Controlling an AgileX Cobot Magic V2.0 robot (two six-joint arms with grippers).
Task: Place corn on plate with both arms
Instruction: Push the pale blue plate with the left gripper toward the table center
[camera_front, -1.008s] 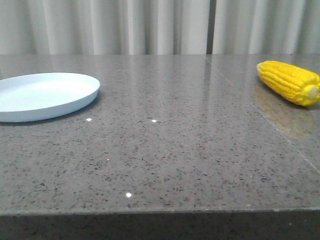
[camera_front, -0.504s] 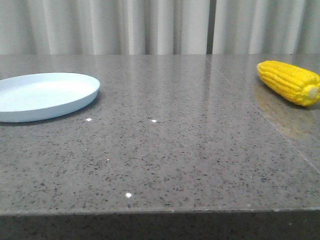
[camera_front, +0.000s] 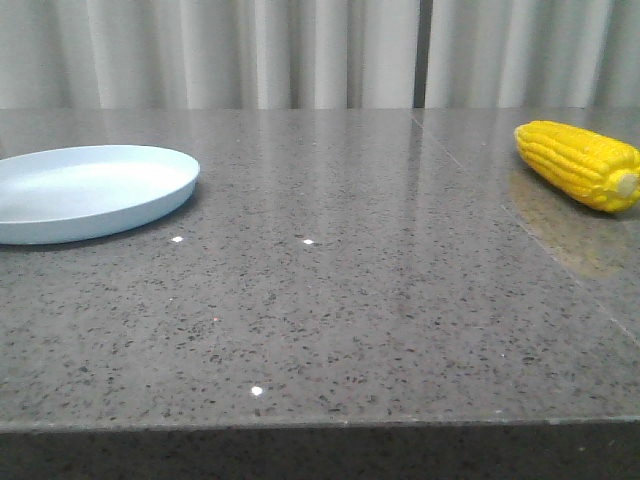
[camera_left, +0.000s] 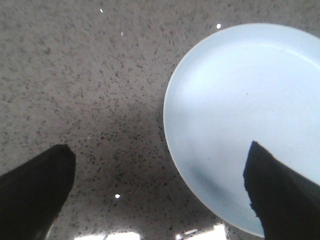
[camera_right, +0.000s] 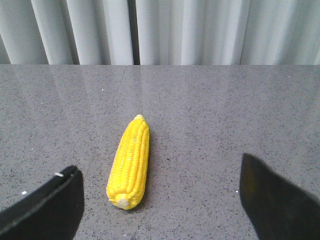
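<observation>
**Corn and plate kept well apart on grey stone table**

Corn (camera_front: 580, 165), bright yellow with a pale stub end, is seen lying on the speckled table (camera_front: 330, 300) at about 2 o'clock in the front view, its stub turned toward the near right. The pale blue plate (camera_front: 90, 190) is set at roughly 10 o'clock, well apart from it and bare. The left gripper (camera_left: 160, 195) is held with fingers spread wide above the plate's edge, nothing between them. The right gripper (camera_right: 160, 200) is likewise spread, unladen, with the cob lying beyond its fingertips. Grey curtains (camera_front: 300, 50) are hung behind.
</observation>
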